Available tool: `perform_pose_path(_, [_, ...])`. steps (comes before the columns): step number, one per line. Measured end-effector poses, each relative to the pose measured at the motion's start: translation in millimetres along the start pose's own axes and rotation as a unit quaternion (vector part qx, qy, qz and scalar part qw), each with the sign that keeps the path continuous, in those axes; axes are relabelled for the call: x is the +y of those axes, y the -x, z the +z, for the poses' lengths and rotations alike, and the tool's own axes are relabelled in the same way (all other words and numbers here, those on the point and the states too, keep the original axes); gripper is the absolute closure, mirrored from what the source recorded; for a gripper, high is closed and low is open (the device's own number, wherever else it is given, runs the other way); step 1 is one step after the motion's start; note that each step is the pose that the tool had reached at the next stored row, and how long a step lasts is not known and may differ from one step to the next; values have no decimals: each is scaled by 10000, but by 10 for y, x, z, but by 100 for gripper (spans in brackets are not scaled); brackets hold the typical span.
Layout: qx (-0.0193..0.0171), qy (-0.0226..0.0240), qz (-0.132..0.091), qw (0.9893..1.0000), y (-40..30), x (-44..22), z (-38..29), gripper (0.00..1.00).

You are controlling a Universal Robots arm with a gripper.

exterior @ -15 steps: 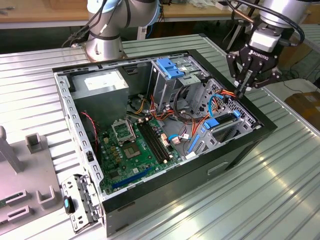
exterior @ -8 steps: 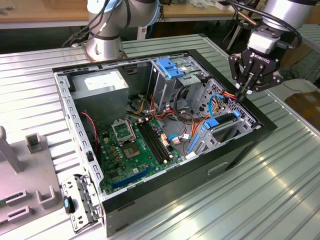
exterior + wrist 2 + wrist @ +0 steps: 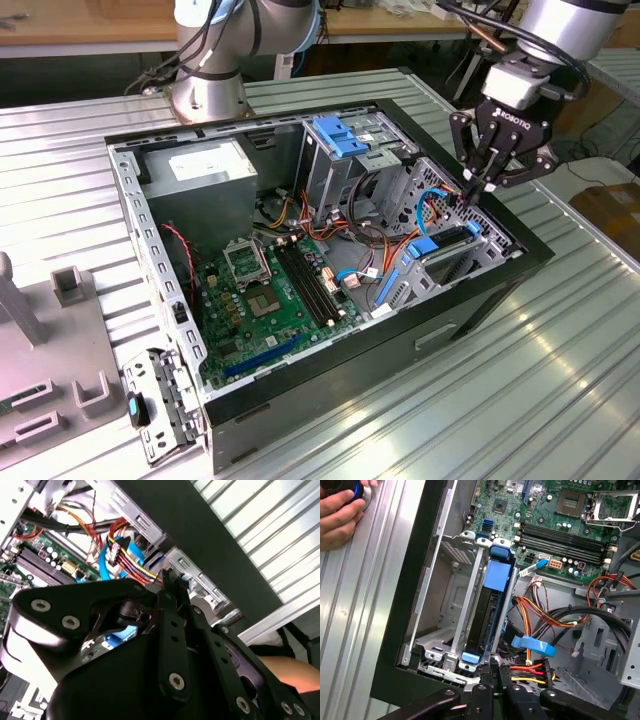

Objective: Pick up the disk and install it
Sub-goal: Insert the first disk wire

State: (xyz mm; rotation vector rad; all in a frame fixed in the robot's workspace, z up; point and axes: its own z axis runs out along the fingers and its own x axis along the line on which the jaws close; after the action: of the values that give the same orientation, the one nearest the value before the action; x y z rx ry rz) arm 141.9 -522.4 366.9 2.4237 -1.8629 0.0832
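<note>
First wrist view: the claw (image 3: 492, 675) has its fingers nearly closed, pinching a cable connector with red and yellow wires. Just ahead of it the disk (image 3: 482, 617) stands on edge, seated in the drive cage (image 3: 449, 595). Likely rigid, dense, shock-sensitive; best held by its blue carrier (image 3: 498, 575). The motherboard (image 3: 560, 525) lies beyond.

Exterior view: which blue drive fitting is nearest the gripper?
The blue-railed disk, just below the gripper; the light-blue latch plate sits farther toward the exterior view's left.
</note>
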Motion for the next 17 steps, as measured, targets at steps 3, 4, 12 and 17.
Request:
perform_pose_path(3, [-2,2,23,10000,24,87,15,83])
perform_pose_path(4, [-3,7,79,10000,25,89,18,83])
perform_pose_path(12, [-19,49,524,9986,-12,98,80,83])
perform_pose_path(17, [-96,80,970,9952,-9,98,109,83])
